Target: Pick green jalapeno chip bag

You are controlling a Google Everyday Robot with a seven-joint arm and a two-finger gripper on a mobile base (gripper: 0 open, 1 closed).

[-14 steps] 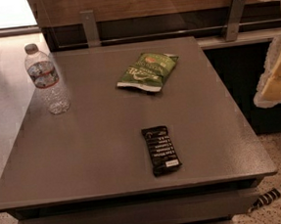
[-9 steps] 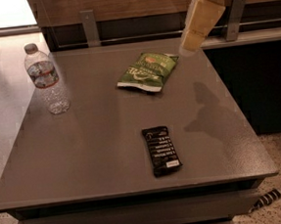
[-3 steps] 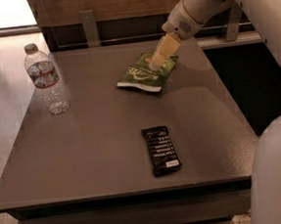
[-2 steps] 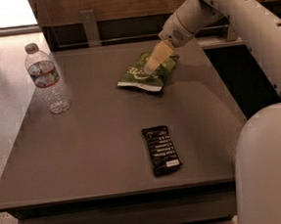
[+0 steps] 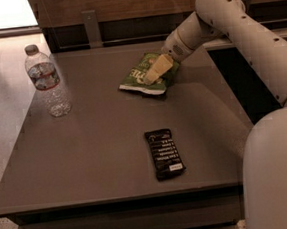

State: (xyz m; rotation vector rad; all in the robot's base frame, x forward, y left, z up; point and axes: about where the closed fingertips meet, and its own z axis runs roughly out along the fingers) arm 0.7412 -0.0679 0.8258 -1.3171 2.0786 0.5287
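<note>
The green jalapeno chip bag (image 5: 140, 79) lies flat on the grey table (image 5: 95, 141), toward the far middle. My gripper (image 5: 152, 75) reaches in from the right on a long white arm and sits low over the bag's right half, its pale fingers touching or just above the bag. The gripper hides the middle of the bag.
A black rectangular bar wrapper (image 5: 165, 153) lies near the table's front edge. A clear water bottle (image 5: 47, 80) stands upright at the far left. A wooden wall with metal brackets (image 5: 91, 26) runs behind the table. My white body (image 5: 277, 175) fills the lower right.
My gripper has come in from the right, dropped from above the table's back edge down onto the green bag, and slid a little leftward over it. The bag, wrapper and bottle have not moved.
</note>
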